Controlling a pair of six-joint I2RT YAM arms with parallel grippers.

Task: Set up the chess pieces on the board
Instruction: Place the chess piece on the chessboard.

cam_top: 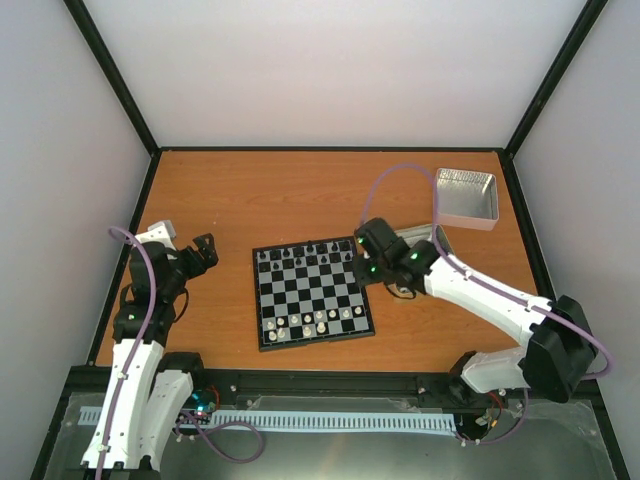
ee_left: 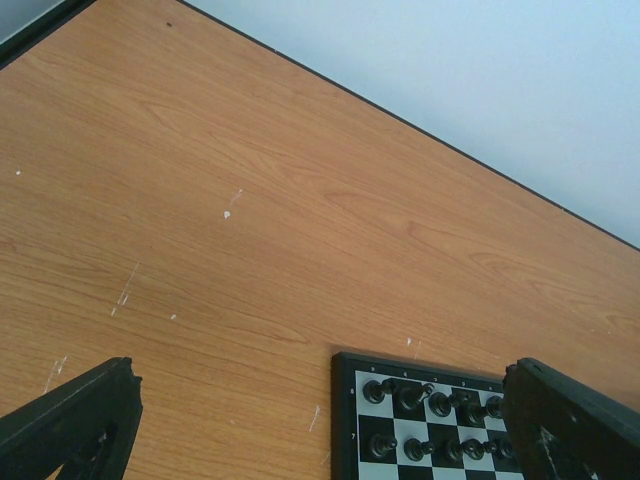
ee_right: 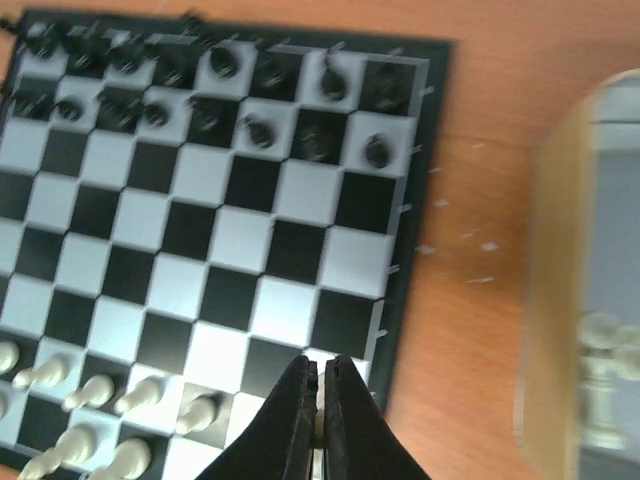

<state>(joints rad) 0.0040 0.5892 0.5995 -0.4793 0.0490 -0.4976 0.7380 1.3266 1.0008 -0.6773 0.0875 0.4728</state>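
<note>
The board lies at the table's middle. Several cream-white chess pieces stand in its near rows; black figures fill its two far rows. My right gripper hovers over the board's right edge. In the right wrist view it is shut on a small cream-white piece, only a sliver of which shows between the fingers, above the board near its right frame. White pieces stand at the lower left there. My left gripper is open and empty, left of the board.
An empty silver tin sits at the far right. A second tin lies partly under the right arm; the right wrist view shows it holding more cream-white pieces. Black figures show in the left wrist view.
</note>
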